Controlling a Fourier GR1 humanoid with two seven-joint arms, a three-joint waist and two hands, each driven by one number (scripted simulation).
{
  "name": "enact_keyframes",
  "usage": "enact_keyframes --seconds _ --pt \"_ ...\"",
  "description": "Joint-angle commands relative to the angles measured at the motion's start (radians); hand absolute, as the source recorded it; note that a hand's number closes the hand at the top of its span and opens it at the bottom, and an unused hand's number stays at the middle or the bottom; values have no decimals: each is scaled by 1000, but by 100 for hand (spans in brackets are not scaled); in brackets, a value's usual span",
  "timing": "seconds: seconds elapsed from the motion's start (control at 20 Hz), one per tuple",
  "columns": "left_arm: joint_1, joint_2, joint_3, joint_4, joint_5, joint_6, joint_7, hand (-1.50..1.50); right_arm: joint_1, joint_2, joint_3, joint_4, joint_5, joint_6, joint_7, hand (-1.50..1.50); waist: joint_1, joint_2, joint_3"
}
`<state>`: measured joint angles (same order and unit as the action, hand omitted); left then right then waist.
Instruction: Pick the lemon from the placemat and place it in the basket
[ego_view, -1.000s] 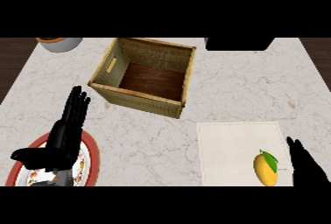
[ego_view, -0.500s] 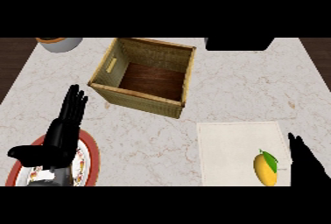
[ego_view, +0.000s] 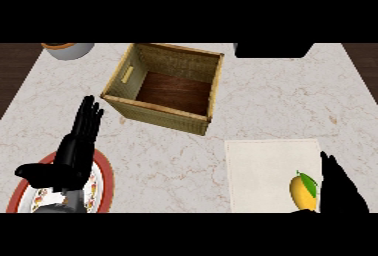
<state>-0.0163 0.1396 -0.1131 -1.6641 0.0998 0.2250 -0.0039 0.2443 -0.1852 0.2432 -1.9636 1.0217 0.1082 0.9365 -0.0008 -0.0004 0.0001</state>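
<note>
Right hand (ego_view: 341, 191) beside lemon (ego_view: 303, 191), fingers straight, holding nothing; left hand (ego_view: 72, 155) open, resting above plate (ego_view: 108, 178)

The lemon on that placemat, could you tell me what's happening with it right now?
The lemon lies on the placemat, near its right edge, not yet picked up. The right hand is just beside it, fingers straight, not closed round it. The basket stands empty further back on the counter. The left hand rests open over a red-rimmed plate at the lower left.
</note>
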Motion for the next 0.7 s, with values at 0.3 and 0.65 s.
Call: enact_keyframes --seconds 0.3,0.65 --pt "23 -47 18 37 -32 -42 -56 0 19 18 -53 61 -23 1 -71 -150 -1 0 0" --pt "31 -39 53 -30 -40 -46 5 0 103 44 -14 47 21 -50 -107 -150 -1 -1 0"
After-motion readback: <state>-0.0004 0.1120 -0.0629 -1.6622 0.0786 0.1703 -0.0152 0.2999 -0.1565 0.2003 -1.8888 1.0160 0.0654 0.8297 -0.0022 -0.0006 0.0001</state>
